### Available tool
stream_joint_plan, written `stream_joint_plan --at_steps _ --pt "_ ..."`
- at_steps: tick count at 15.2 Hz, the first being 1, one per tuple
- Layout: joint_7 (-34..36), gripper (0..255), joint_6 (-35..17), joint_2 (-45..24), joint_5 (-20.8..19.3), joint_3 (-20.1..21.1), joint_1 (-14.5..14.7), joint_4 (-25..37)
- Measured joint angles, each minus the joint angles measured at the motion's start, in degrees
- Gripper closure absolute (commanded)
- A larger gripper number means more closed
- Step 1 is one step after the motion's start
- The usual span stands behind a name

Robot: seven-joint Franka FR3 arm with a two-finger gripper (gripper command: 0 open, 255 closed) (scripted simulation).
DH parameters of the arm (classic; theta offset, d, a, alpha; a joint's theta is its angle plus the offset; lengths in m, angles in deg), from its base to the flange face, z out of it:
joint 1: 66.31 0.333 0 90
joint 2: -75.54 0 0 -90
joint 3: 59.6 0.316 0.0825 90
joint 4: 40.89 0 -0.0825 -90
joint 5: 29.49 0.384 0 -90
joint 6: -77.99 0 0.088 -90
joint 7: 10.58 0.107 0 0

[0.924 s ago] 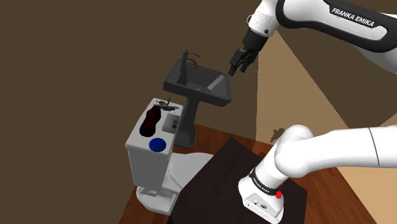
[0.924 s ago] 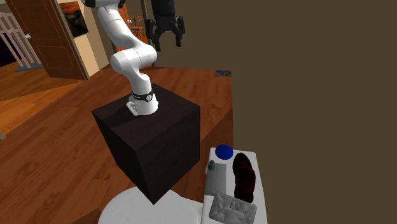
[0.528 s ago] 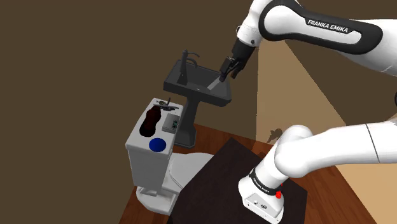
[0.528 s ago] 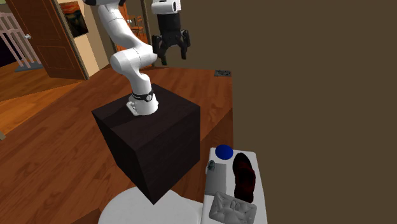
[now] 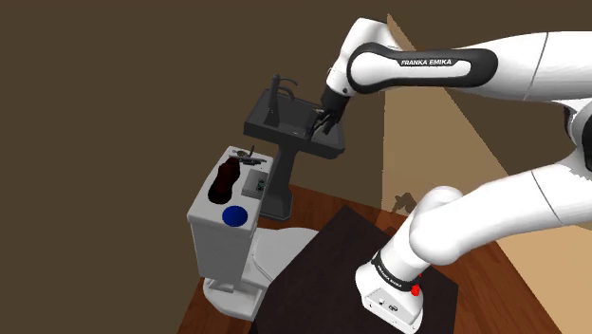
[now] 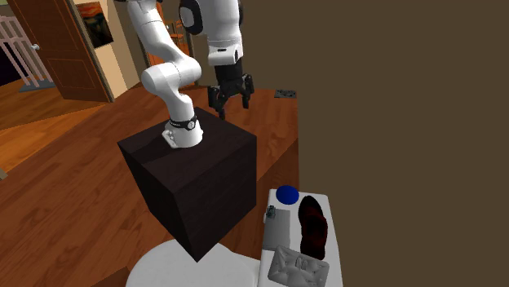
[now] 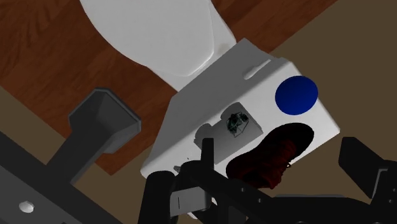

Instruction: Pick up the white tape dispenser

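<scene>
Where the tape dispenser (image 5: 254, 182) sits: flat on the white toilet tank lid (image 7: 210, 102).
Neighbours: dark red object (image 6: 312, 227) just beside it — blue disc (image 6: 286, 194) near.
Gripper (image 6: 230, 96): fingers spread, grasping nothing — above the dark sink (image 5: 294, 128), well apart from the tape dispenser.
Stand: dark box (image 6: 196, 175) on wood floor.

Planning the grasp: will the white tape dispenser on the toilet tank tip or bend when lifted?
Probably stiff: the tape dispenser looks moulded and solid. It lies low and flat on the tank lid, so tipping seems unlikely.
</scene>
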Motion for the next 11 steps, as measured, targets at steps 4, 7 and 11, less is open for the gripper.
stream_joint_plan --at_steps 4,7,11 --pt "-0.7 0 -7.7 -7.9 1.3 -0.9 0.6 0.1" --pt "-1.3 0 -13.2 -13.2 2.7 -1.4 1.1 -0.3" --pt "-3.6 0 -20.1 -22.6 5.6 -2.4 1.8 2.0"
